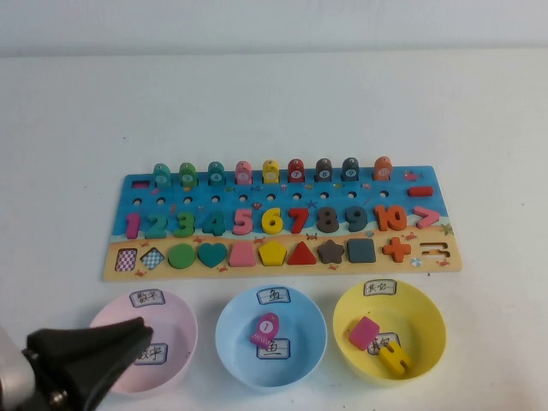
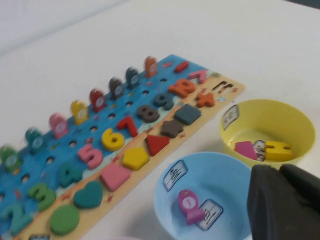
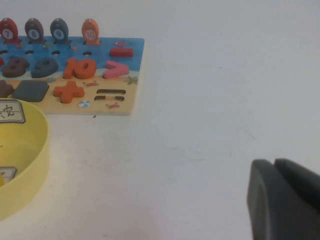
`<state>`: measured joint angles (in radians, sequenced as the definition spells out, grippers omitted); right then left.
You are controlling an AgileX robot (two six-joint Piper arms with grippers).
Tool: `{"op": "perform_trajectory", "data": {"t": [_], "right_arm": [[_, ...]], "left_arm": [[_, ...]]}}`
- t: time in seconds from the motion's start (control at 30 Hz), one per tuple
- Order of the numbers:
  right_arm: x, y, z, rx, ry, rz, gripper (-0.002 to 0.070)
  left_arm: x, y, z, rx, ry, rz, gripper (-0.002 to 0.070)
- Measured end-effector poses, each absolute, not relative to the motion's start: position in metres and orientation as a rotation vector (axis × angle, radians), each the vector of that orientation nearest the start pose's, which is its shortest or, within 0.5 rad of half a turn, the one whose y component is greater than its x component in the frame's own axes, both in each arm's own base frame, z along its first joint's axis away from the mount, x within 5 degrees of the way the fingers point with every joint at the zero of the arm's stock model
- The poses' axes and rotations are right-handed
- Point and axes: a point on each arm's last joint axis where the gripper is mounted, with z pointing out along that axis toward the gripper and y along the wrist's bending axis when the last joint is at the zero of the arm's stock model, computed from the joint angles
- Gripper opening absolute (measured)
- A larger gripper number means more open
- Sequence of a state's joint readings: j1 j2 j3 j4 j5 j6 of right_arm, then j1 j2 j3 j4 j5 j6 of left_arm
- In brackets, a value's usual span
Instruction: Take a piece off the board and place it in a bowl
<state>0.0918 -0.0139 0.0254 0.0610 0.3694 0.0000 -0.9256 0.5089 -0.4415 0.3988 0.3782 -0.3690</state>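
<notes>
Already the piece [image 1: 364, 333] lies in the yellow bowl [image 1: 428, 318].
Board [image 1: 128, 267] beyond the bowls; the piece lies tilted beside a yellow block [image 1: 394, 359]; left gripper [image 1: 133, 336], clenched, over the pink bowl [image 1: 180, 308]; right gripper [image 3: 275, 172], clenched, over bare table [image 3: 210, 100].

Lighting: bright, even, diffuse overhead; table [image 1: 274, 103] reads near-white w/ slight washout beyond the board [image 1: 282, 218]. Shadows: soft, short, faint; small dark rim under the yellow bowl [image 1: 390, 330] on the side away from the board. No hard glare; mild sheen on bowl walls. High view: moderately soft overall. Left gripper [image 1: 128, 336], beside the board's near-left corner, is dark, underexposed, blurred. Left wrist view: board end farthest from the bowl is defocused. Right gripper [image 3: 280, 200], well apart from the board, is out of focus.
</notes>
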Motion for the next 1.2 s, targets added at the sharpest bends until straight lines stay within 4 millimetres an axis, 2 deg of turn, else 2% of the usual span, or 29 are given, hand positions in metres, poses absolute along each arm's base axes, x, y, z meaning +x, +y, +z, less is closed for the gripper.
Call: {"op": "perform_trajectory", "data": {"t": [0.17,0.27,0.37,0.53,0.67,0.8,0.97,1.2], "right_arm": [[0.052,0.007,0.172,-0.048,1.865,0.123,-0.0017],[0.052,0.007,0.172,-0.048,1.865,0.123,-0.0017],[0.052,0.007,0.172,-0.048,1.865,0.123,-0.0017],[0.052,0.007,0.172,-0.048,1.865,0.123,-0.0017],[0.052,0.007,0.172,-0.048,1.865,0.123,-0.0017],[0.052,0.007,0.172,-0.048,1.865,0.123,-0.0017],[0.052,0.007,0.172,-0.048,1.865,0.123,-0.0017],[0.052,0.007,0.172,-0.048,1.865,0.123,-0.0017]], "left_arm": [[0.069,-0.085,0.284,0.987,1.534,-0.445,-0.0003],[0.067,-0.078,0.282,0.96,1.427,-0.395,-0.0003],[0.067,-0.063,0.279,0.835,1.403,-0.331,-0.0003],[0.065,-0.036,0.267,0.587,1.42,-0.185,-0.0003],[0.058,-0.018,0.249,0.366,1.422,-0.07,-0.0003],[0.054,-0.008,0.225,0.204,1.421,-0.018,-0.0003],[0.056,-0.007,0.206,0.145,1.484,-0.052,-0.0003],[0.055,-0.006,0.187,0.143,1.694,-0.052,-0.0003]]}}
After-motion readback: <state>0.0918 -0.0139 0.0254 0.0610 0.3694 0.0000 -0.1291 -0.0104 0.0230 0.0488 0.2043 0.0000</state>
